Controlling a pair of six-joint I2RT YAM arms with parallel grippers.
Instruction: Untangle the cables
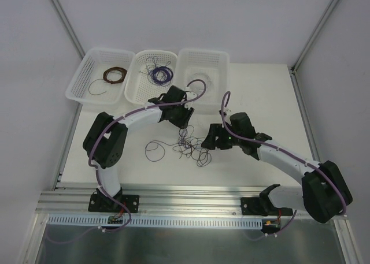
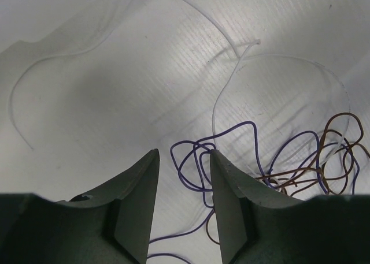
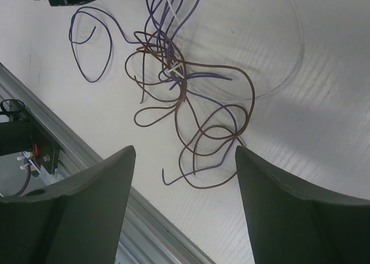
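You have the cables (image 1: 192,145), a small tangle of hair-thin purple, brown and pale wires in loose loops, lying on the white table (image 1: 263,96) between the two grippers. The left gripper (image 1: 182,125) sits just behind the tangle with its fingers a modest gap apart and nothing clamped; its wrist view shows a purple loop on the table beneath that gap (whether it touches, you cannot tell). The right gripper (image 1: 207,141) hangs at the tangle's right edge, fingers spread wide and empty, with brown loops lying below them. One purple strand (image 1: 155,150) trails out to the left of the knot, and a pale strand (image 2: 115,38) arcs away across the table behind it. Along the far edge stand three white perforated plastic baskets: the left basket (image 1: 78,82) holds a neat brown wire coil (image 1: 115,75), the middle basket (image 1: 134,85) a purple wire coil (image 1: 161,74), and the right basket (image 1: 222,67) is partly hidden by the left arm's wrist. A ridged aluminium rail (image 1: 191,197) runs close along the near side of the tangle.
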